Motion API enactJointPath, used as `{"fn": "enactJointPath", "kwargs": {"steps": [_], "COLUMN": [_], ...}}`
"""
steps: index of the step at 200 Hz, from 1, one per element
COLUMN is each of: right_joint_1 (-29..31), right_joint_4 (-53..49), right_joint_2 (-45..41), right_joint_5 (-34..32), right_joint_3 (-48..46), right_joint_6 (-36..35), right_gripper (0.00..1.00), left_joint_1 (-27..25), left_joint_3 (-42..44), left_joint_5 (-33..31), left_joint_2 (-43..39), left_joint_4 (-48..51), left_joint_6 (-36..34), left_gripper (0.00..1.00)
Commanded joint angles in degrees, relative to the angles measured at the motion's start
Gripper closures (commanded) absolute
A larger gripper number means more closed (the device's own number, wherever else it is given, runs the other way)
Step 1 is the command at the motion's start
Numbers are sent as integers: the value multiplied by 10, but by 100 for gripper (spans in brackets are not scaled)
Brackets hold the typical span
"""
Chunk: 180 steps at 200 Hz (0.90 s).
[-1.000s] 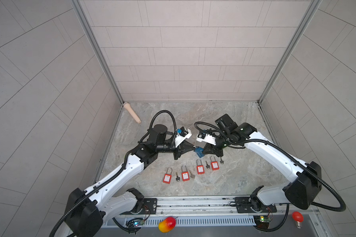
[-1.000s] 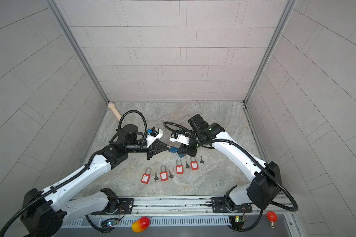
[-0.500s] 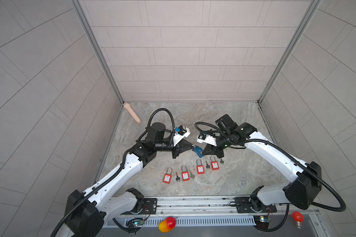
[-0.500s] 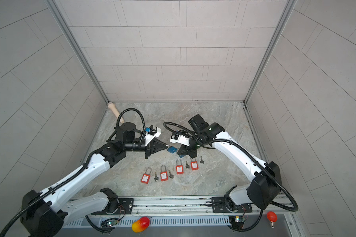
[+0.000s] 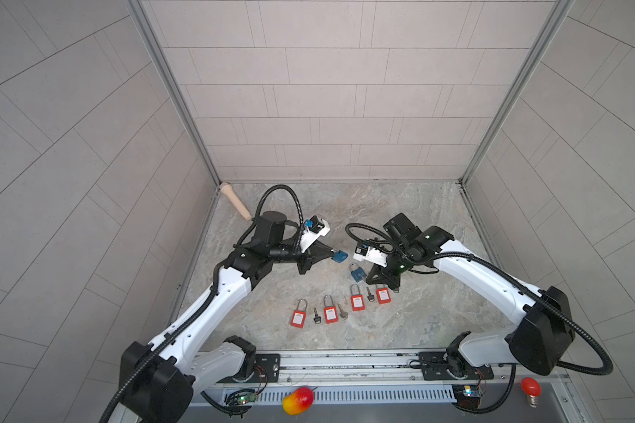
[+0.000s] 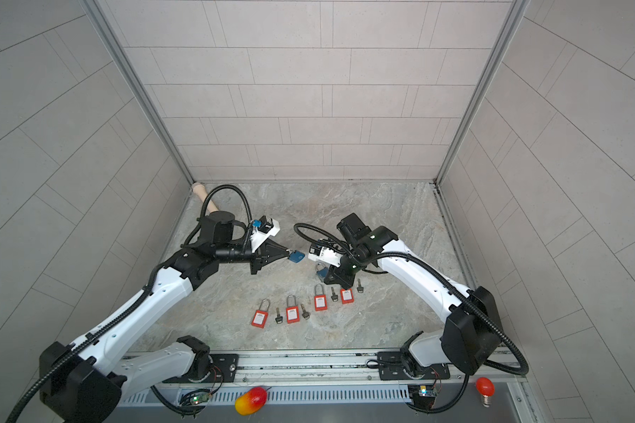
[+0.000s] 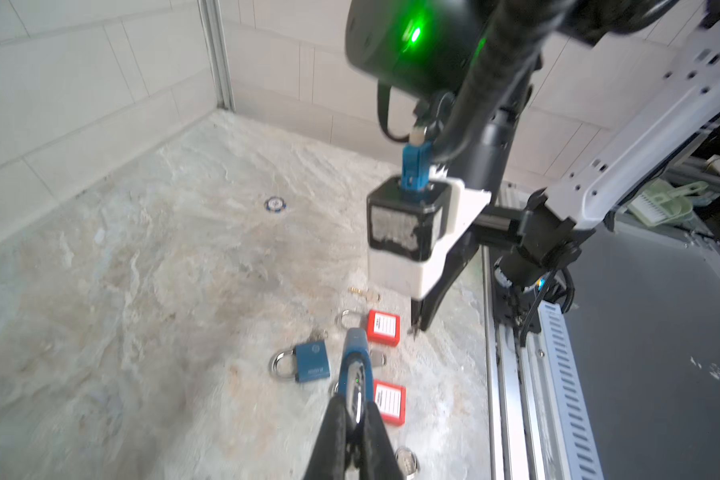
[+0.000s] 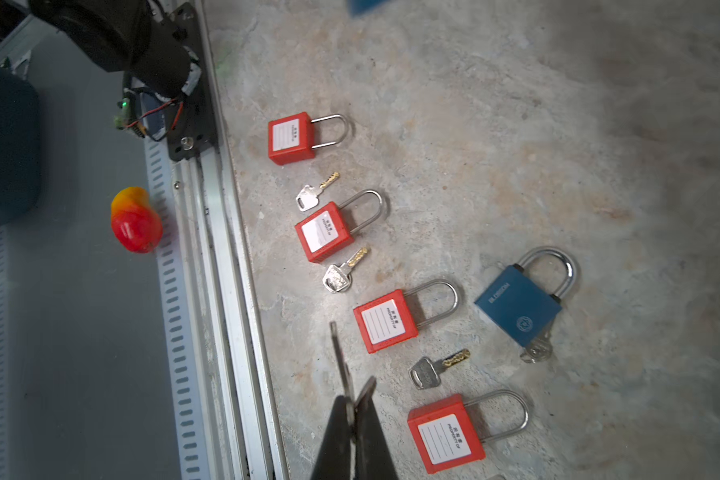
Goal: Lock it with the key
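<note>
While we set up, left hand [image 7: 352, 403]: clamped on blue metal padlock [image 5: 83, 256], held up for keyhole access, we reckon
right hand [image 8: 353, 405]: pinched shut on thin silver key [image 8: 338, 353], blade poking out

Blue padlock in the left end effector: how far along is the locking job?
Done: a second blue padlock lies on the table with an inserted key, shackle apparently closed. In hand: left end effector shut on the lifted blue padlock; right end effector pinches a free key. Left: key and lock are apart, nothing inserted or turned. Four red padlocks lie untouched.
</note>
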<state>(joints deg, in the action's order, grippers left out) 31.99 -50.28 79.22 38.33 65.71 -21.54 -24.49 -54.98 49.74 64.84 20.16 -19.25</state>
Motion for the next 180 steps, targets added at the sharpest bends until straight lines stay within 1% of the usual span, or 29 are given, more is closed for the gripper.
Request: {"fn": "enactJointPath", "kwargs": {"steps": [1,10,23,56,70,99,111,127,152,180], "right_joint_1": [4,6,21,68,88,122,130,139,146,146], "right_joint_4": [57,71,79,90,98,95,93,99,117,127], "right_joint_2": [-22,-23,-18,17,37,85,104,121,124,113], "right_joint_5": [-76,-91,-127,-208,-229,-256,-263,-269,-277,-297], "right_joint_3": [-16,-21,-19,-1,3,21,30,34,27,13], "right_joint_6": [127,162,201,303,337,370,385,403,420,430], "right_gripper": [100,100,100,100,100,100,100,100,100,100], "left_joint_1": [5,6,6,5,3,1,0,-1,-2,-4], "left_joint_3": [-44,-52,-51,-39,-44,-56,-75,-113,-156,-174], "left_joint_5": [-37,-54,-66,-93,-107,-128,-132,-123,-111,-105], "left_joint_2": [25,43,66,119,144,191,221,268,327,364], "left_joint_4": [185,218,235,230,234,233,242,275,295,305], "left_joint_6": [-124,-142,-151,-157,-161,-167,-170,-191,-188,-185], "left_gripper": [100,100,100,100,100,100,100,100,100,100]}}
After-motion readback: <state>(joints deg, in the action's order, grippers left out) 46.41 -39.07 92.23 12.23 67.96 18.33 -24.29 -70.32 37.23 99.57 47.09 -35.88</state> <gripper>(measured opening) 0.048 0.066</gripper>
